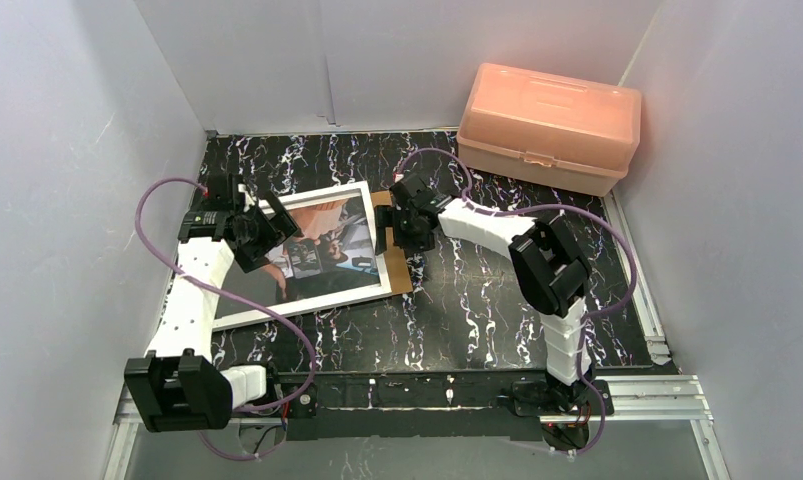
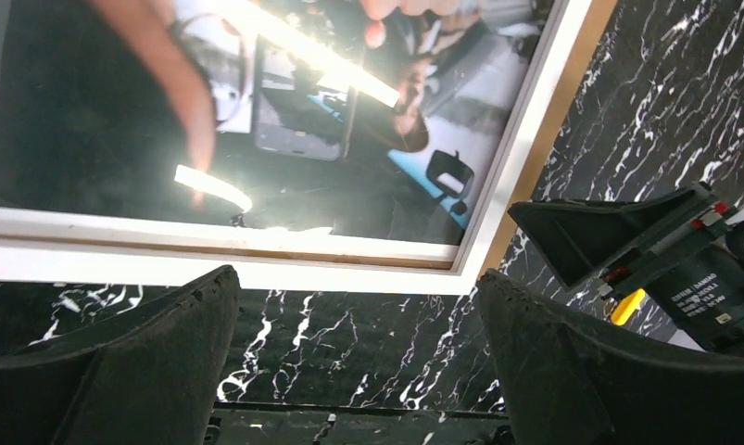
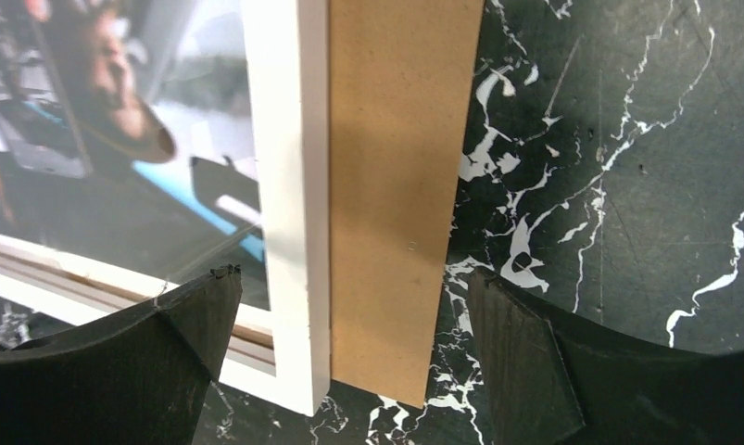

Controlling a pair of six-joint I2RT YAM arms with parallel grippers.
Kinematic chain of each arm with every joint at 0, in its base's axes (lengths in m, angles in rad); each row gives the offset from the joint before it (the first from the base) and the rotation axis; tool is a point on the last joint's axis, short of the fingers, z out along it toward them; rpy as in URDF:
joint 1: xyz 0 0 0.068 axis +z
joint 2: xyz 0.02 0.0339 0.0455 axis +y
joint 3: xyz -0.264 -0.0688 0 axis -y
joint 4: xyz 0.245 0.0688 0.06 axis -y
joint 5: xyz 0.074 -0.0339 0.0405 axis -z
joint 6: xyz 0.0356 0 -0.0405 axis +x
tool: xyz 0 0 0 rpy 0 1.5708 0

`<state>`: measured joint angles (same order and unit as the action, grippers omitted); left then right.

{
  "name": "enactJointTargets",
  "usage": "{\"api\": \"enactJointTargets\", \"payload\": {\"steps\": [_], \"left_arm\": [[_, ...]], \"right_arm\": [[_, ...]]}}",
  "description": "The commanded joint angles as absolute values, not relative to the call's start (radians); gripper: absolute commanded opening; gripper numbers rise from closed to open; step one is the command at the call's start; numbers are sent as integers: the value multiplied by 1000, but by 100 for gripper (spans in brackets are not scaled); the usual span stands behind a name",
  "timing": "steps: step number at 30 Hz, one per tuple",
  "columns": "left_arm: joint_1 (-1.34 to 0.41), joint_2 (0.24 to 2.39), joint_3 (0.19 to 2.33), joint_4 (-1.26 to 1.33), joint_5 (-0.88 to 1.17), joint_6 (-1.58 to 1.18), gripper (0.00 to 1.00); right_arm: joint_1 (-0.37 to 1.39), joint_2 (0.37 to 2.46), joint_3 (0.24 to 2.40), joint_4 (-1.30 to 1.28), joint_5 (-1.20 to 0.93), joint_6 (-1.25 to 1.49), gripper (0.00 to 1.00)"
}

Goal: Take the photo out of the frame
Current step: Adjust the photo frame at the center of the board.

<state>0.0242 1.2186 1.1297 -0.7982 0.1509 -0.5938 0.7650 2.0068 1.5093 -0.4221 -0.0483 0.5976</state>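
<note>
The frame [image 1: 372, 240] lies face up on the black marble table, its white border around the photo [image 1: 327, 245]. The photo shows dark, orange and blue-grey imagery under glare. A plain brown backing board [image 1: 401, 262] sticks out from under the frame's right edge. My left gripper [image 1: 260, 235] is open and empty over the frame's left part; in the left wrist view the gripper [image 2: 359, 357] sits beyond the frame's border [image 2: 257, 269], with the photo [image 2: 331, 120] above. My right gripper [image 1: 413, 232] is open. In the right wrist view [image 3: 354, 362] it straddles the frame's border [image 3: 294, 167] and the board [image 3: 396, 167], beside the photo [image 3: 99, 148].
A pink plastic box [image 1: 549, 125] stands at the back right against the wall. White walls close in the left, back and right. A metal rail [image 1: 627, 392] runs along the near table edge. Purple cables loop off both arms.
</note>
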Motion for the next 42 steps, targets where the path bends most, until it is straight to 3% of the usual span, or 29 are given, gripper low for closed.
{"api": "enactJointTargets", "payload": {"steps": [1, 9, 27, 42], "left_arm": [[48, 1162, 1103, -860, 73, -609, 98], [60, 1153, 1106, -899, -44, -637, 98], [60, 1136, 1097, -900, -23, -637, 99], [60, 1138, 1073, -889, -26, -638, 99]], "right_arm": [[796, 2045, 1581, -488, 49, 600, 99], [847, 2092, 1673, -570, 147, 592, 99], [864, 2192, 1776, -714, 250, 604, 99], [836, 2154, 1700, -698, 230, 630, 78]]}}
